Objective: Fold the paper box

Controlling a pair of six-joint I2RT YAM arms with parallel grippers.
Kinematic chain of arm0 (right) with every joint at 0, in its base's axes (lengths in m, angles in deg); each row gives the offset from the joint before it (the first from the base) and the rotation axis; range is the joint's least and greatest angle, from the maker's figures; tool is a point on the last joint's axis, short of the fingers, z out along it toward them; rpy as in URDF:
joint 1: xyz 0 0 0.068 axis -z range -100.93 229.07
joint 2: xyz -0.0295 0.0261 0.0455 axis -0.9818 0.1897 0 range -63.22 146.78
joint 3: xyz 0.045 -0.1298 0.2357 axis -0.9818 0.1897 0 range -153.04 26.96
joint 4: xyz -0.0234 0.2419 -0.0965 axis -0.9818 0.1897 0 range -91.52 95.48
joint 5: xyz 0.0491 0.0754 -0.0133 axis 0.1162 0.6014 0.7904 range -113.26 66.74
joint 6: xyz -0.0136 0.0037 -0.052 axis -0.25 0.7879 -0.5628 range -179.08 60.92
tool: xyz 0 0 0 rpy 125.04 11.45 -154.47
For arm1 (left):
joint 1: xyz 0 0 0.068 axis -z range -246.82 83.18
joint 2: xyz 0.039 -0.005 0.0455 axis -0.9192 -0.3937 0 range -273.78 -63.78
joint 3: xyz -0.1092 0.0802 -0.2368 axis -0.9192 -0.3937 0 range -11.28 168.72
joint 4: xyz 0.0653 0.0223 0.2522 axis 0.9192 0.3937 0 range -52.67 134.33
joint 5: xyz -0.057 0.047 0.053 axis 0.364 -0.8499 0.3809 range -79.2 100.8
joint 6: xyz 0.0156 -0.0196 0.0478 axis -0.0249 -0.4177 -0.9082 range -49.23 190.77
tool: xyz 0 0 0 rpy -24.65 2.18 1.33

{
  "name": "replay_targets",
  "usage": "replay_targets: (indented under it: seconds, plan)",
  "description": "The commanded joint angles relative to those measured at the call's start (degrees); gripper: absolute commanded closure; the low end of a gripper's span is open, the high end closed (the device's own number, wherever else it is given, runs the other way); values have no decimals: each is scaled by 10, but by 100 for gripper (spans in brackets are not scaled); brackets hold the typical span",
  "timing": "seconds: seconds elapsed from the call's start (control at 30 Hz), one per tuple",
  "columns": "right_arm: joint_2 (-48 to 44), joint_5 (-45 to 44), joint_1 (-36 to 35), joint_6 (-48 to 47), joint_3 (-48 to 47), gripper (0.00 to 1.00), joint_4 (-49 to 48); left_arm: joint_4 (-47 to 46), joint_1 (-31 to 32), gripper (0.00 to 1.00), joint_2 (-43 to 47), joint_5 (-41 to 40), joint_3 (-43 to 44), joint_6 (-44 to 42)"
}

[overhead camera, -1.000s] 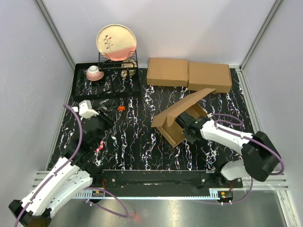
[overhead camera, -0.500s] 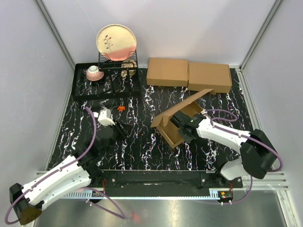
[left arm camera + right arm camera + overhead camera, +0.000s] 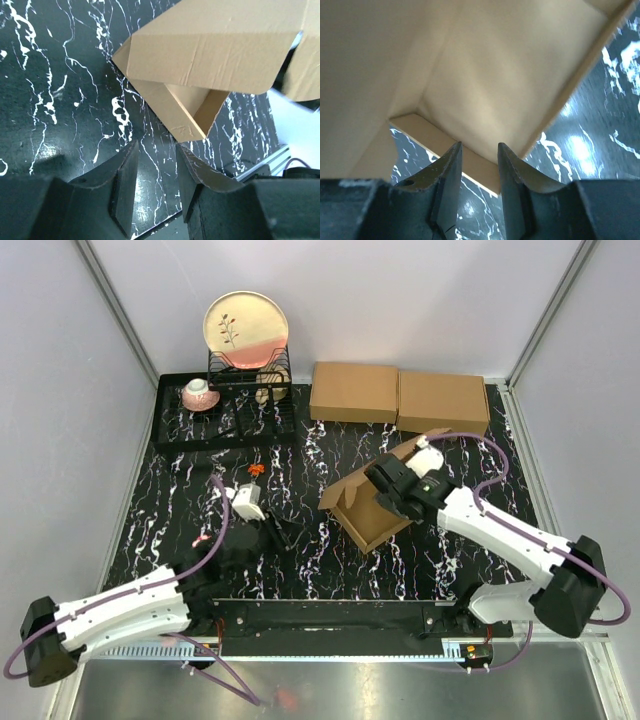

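The paper box (image 3: 372,522) is a brown cardboard mailer, partly folded, lying open at the middle right of the table with its lid raised. My right gripper (image 3: 383,492) hovers over its inside, jaws open and holding nothing. In the right wrist view the box's inner floor and walls (image 3: 495,65) fill the frame beyond the open gripper (image 3: 479,149). My left gripper (image 3: 282,536) is open and empty above the table, a short way left of the box. In the left wrist view the box (image 3: 210,45) lies just ahead of the open gripper (image 3: 156,150).
Two flat brown boxes (image 3: 353,392) (image 3: 443,402) lie side by side at the back. A black tray (image 3: 170,435) at the back left holds a wire rack with a plate (image 3: 247,325) and a cup (image 3: 200,393). A small orange thing (image 3: 256,469) lies near the tray.
My left arm has moved a short way right toward the box. My right gripper has opened and risen over the box's inside.
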Motion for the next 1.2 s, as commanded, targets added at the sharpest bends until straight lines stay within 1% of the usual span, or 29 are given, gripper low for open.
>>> replay_targets:
  seconds: [0.0,0.07,0.1,0.17,0.23,0.27,0.3,0.37,0.4,0.43,0.47,0.5,0.53,0.57,0.63,0.67,0.73,0.77,0.83,0.87,0.9,0.97,1.07,1.17]
  plan:
    - [53,-91,-6,-164,-99,59,-69,-57,22,61,-45,-6,21,-4]
    - [77,-109,0,-206,-128,59,-104,-58,30,61,-54,-16,27,-3]
    - [102,-111,3,-248,-155,58,-116,-59,35,61,-60,-19,29,-3]
    - [129,-95,24,-295,-173,58,-156,-61,37,60,-66,-29,32,-3]
    - [177,-61,50,-334,-201,57,-164,-60,38,60,-77,-36,35,-9]
    - [193,-18,78,-361,-210,56,-160,-59,38,60,-80,-42,37,-9]
    - [221,-16,86,-369,-229,56,-149,-59,38,59,-88,-44,39,-10]
    - [233,-38,92,-399,-227,54,-125,-60,39,55,-97,-57,45,-12]
    - [220,-36,92,-412,-211,53,-138,-66,39,53,-108,-60,48,-14]
    - [210,-30,92,-423,-188,47,-159,-78,40,47,-116,-65,49,-20]
    - [189,-28,91,-435,-145,44,-197,-98,39,44,-126,-71,49,-24]
    - [180,-28,92,-437,-128,38,-208,-114,39,40,-149,-72,52,-29]
    - [173,-27,93,-437,-115,36,-216,-142,39,35,-165,-73,55,-39]
    - [164,-27,92,-437,-101,36,-215,-150,39,33,-199,-75,62,-41]
    - [151,-6,92,-438,-86,36,-219,-161,39,31,-236,-78,93,-49]
    - [138,5,93,-444,-66,36,-225,-162,39,31,-274,-79,104,-49]
    - [129,36,92,-447,-44,37,-242,-160,39,31,-311,-81,141,-36]
    - [124,37,92,-440,-22,37,-245,-155,38,30,-352,-81,155,-31]
    - [126,40,92,-433,-5,38,-245,-132,37,30,-393,-80,204,-18]
    - [128,43,92,-420,5,39,-242,-125,37,30,-431,-77,217,-15]
    - [126,45,92,-414,9,40,-238,-118,37,30,-449,-74,240,-8]
    - [108,47,87,-400,23,41,-237,-113,30,31,-486,-59,255,3]
    - [80,32,80,-393,29,41,-234,-94,11,31,-517,-26,275,30]
    - [61,24,80,-396,27,40,-230,-59,8,32,-521,-21,276,59]
